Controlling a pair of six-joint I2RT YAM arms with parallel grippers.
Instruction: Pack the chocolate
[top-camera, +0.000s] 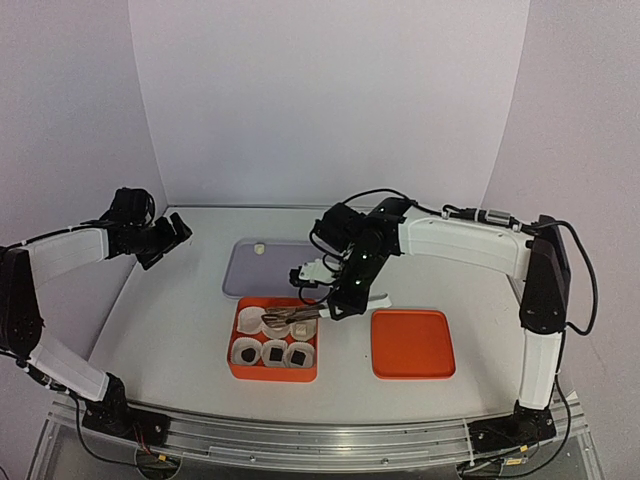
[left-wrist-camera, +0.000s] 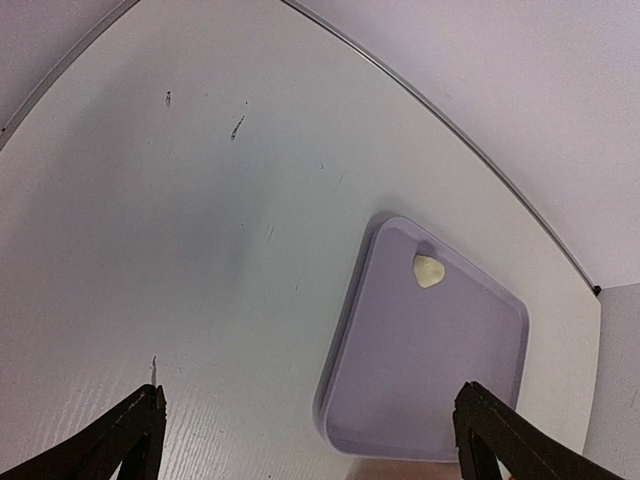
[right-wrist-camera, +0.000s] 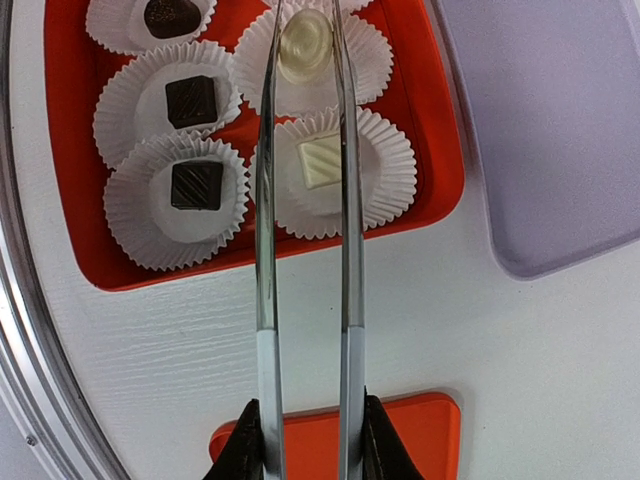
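Your right claw (right-wrist-camera: 305, 440) pinches the tweezers (right-wrist-camera: 265, 250), which point left over the orange box (top-camera: 272, 376), their tips flanking a round cream chocolate (right-wrist-camera: 305, 45) in its far row, while your left claw (top-camera: 176, 232) gapes wide over the desk (top-camera: 170, 320) and one cream chocolate (top-camera: 259, 248) lies far on the lavender tray (top-camera: 240, 282).

Shiny metal tweezers (right-wrist-camera: 265, 250), crinkled paper cups (right-wrist-camera: 128, 112), smooth chocolate (right-wrist-camera: 190, 100), glossy orange box (right-wrist-camera: 65, 150), matt table (right-wrist-camera: 450, 330)
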